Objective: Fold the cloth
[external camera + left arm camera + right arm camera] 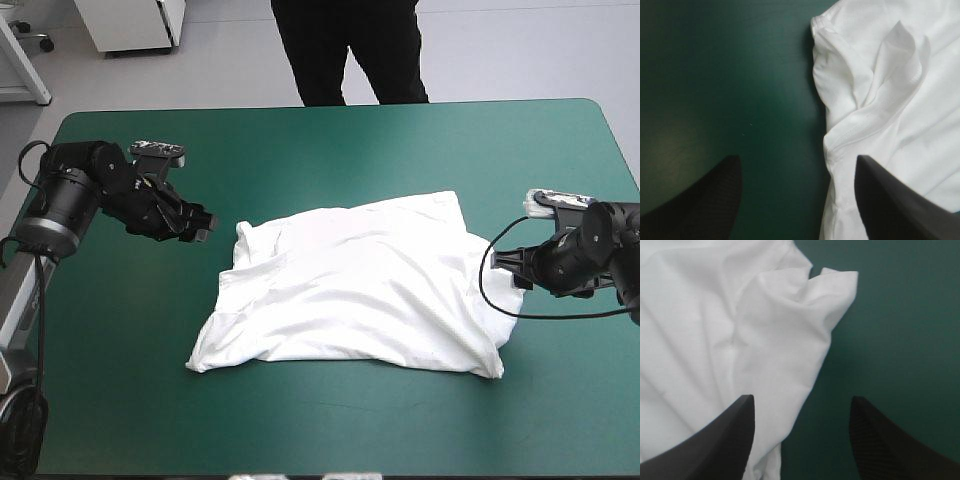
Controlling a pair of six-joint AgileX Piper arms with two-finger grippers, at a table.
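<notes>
Teal-green table fills the high view. At mid-frame, slightly right, the white T-shirt lies flattened but wrinkled (a sleeve at its upper left). Left jaws stand spread at the T-shirt's left edge; right jaws, likewise spread, straddle its right edge. Only the wrist views show the stitched sleeve hem and a puckered corner.

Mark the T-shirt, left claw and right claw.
T-shirt (360,285): high view, middle of the spread white fabric.
left claw (797,160): left wrist view, midway between its open fingertips.
right claw (801,399): right wrist view, midway between its open fingertips.
</notes>
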